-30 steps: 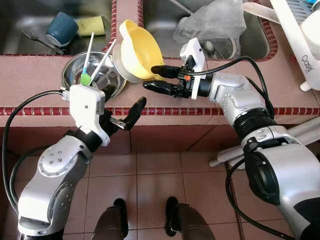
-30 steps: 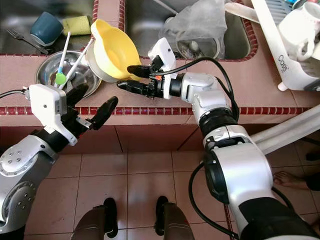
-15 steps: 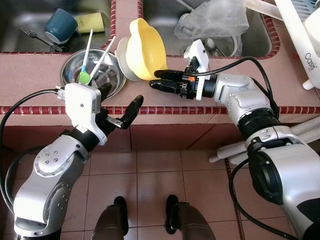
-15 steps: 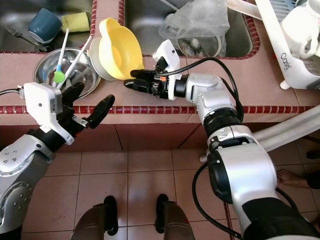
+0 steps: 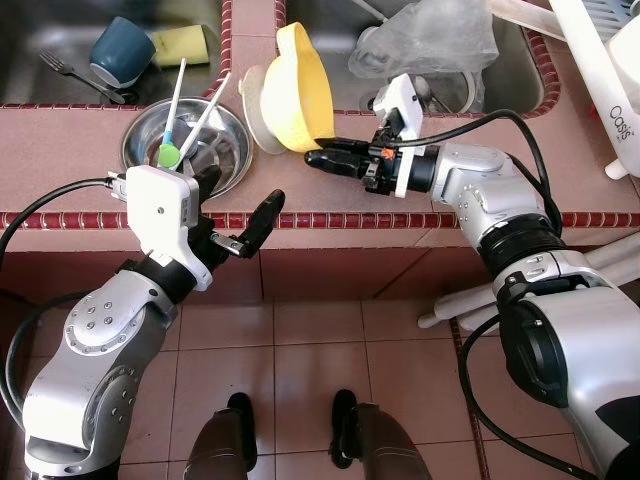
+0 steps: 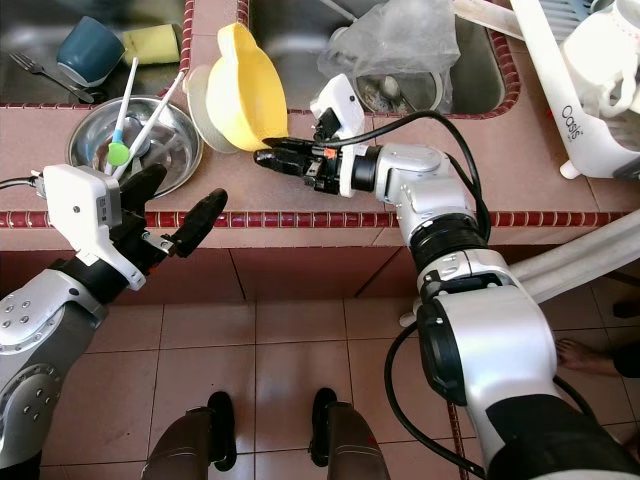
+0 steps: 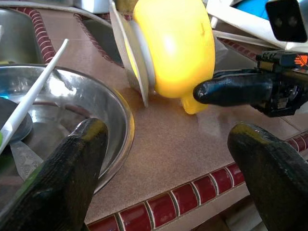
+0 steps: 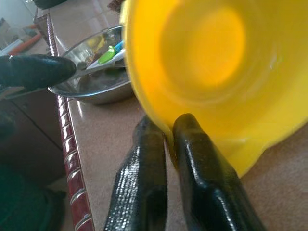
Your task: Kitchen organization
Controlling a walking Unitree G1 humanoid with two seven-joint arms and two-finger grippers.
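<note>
A yellow bowl (image 5: 300,85) stands tipped up on its edge on the brown counter (image 5: 420,215), its open side facing my right arm. My right gripper (image 5: 318,157) is shut on the bowl's lower rim, the two fingers pinching the wall (image 8: 168,127). A cream base is joined to the bowl's back. Beside it sits a steel bowl (image 5: 185,150) holding white-handled utensils. My left gripper (image 5: 237,200) hangs open at the counter's front edge, just short of the steel bowl, with nothing between its fingers (image 7: 72,163).
The left sink holds a blue cup (image 5: 120,55), a yellow sponge (image 5: 185,45) and a fork (image 5: 75,75). A crumpled plastic bag (image 5: 430,40) lies in the right sink. A white drying rack (image 5: 600,70) stands at the far right. Red tiles trim the counter edge.
My right gripper's fingers have come together on the yellow bowl's rim, and the bowl has tipped up from slanted to nearly upright. The left gripper has barely moved.
</note>
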